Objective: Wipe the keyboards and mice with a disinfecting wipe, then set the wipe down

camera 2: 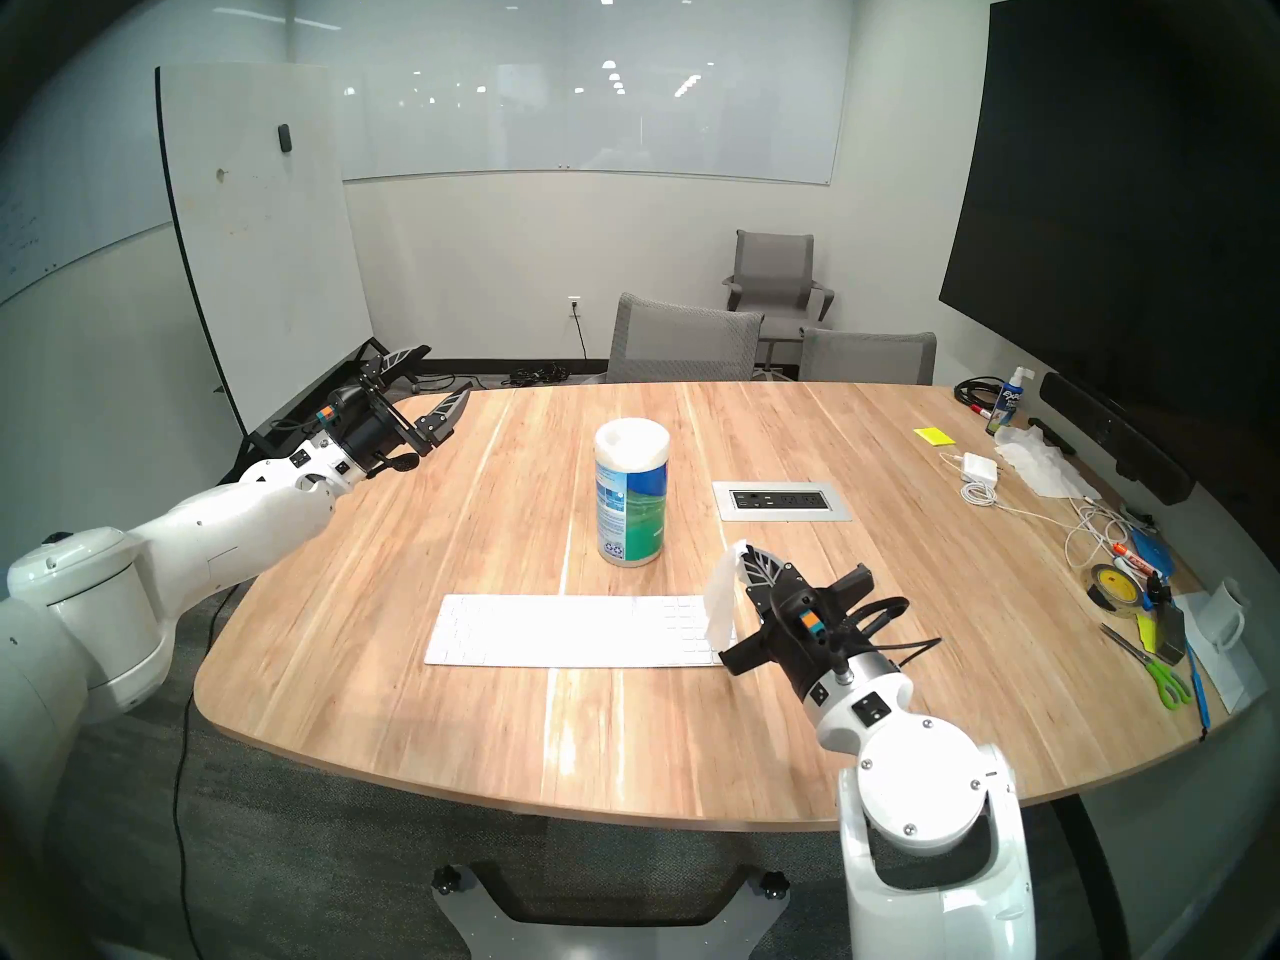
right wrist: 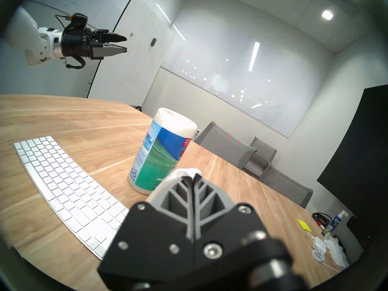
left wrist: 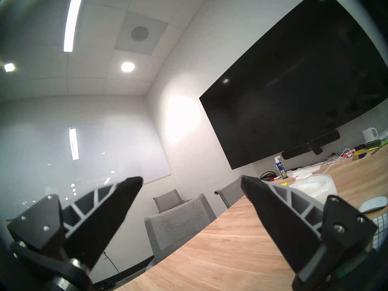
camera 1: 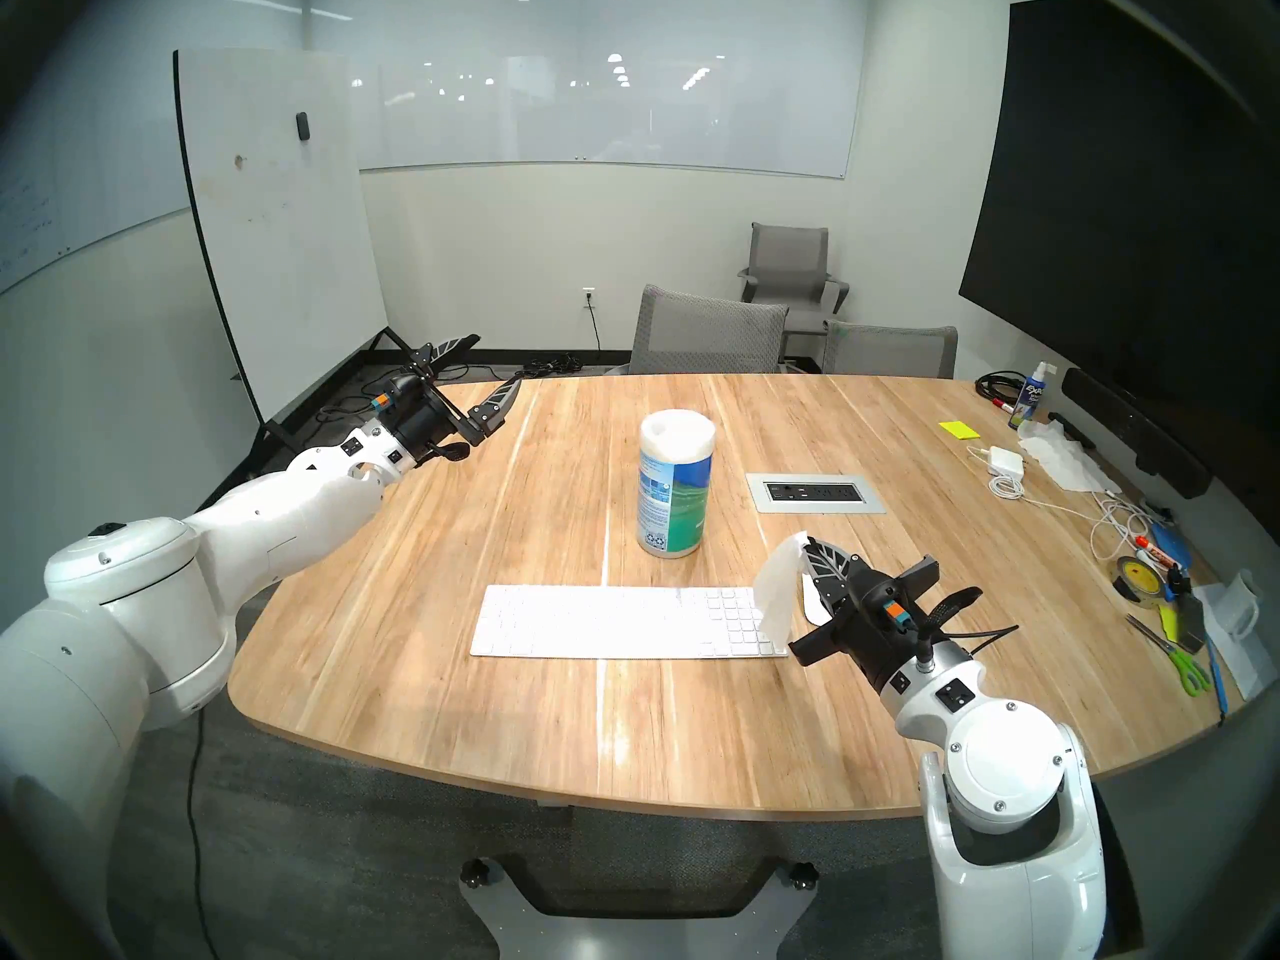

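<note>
Right end effector [camera 1: 803,546] is pinched shut on the wipe [camera 1: 777,588], which hangs down over the right end of the keyboard [camera 1: 627,621]. Left end effector [camera 1: 497,368] is wide open and holds nothing, up by the far left edge of the tabletop [camera 1: 429,695]. Behind the right end effector, the mouse [camera 1: 812,602] peeks out. Just behind the keyboard stands the wipes canister [camera 1: 675,484].

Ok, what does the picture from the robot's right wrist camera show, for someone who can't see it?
The right gripper has its jaws shut on a white wipe, above a wooden table. Beyond it stand a wipes canister and a white keyboard; the left gripper hangs open far off.
</note>
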Available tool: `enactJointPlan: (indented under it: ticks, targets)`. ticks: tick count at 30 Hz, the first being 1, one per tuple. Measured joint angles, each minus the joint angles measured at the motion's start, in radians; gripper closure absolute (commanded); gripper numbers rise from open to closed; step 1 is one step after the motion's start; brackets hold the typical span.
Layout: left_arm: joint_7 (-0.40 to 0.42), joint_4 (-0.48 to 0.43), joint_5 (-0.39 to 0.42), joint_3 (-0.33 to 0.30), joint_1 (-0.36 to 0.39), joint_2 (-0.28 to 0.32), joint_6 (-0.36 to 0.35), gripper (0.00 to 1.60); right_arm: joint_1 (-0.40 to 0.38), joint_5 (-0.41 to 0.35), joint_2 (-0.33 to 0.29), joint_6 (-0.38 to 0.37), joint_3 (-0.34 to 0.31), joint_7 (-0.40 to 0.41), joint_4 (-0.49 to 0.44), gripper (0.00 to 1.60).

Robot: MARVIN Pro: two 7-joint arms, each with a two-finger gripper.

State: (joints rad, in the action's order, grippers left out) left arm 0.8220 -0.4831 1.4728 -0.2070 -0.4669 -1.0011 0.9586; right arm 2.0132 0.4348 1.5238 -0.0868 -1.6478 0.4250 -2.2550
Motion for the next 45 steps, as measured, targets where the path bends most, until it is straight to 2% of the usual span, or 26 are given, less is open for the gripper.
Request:
enactJointPlan:
  ticks: [12,21,31,45]
  targets:
    - [-0.010,0.006,-0.055,-0.061,-0.019,-0.006,0.000,0.00,-0.014,0.017,-0.013,-0.027,0.008,0.039,0.001,1.60]
    - [-0.016,0.002,-0.091,-0.098,-0.030,-0.010,0.000,0.00,-0.043,0.020,-0.052,-0.062,-0.043,0.106,0.026,1.60]
    - [-0.021,0.000,-0.124,-0.130,-0.041,-0.012,0.000,0.00,-0.107,-0.002,-0.100,-0.104,-0.086,0.205,0.082,1.60]
    - [-0.026,-0.001,-0.161,-0.171,-0.053,-0.015,0.000,0.00,-0.192,-0.014,-0.142,-0.161,-0.084,0.298,0.150,1.60]
